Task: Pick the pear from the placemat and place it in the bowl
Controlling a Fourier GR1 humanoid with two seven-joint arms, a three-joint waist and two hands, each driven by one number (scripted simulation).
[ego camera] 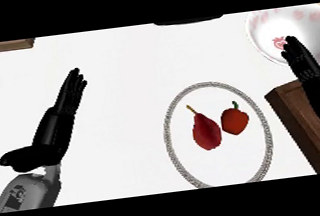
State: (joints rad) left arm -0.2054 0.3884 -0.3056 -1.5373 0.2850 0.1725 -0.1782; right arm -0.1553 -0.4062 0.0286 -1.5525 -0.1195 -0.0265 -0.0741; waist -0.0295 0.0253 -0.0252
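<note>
White bench [120,64] filling most of the view, small red pepper [235,120] with a green stem near the middle, dark wooden tray [295,113] at the right edge, brown wooden block [11,44] at the far left corner

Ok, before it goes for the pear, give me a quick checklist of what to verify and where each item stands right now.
1. Pear lies on the placemat, uncovered: ok.
2. Second red fruit sits right beside the pear, possibly touching, and could get nudged: not ok.
3. Bowl interior free to receive the pear: cannot tell, the right hand covers part of it.
4. Right hand open and holding nothing: ok.
5. Left hand open, off to the left, away from the placemat: ok.
</note>
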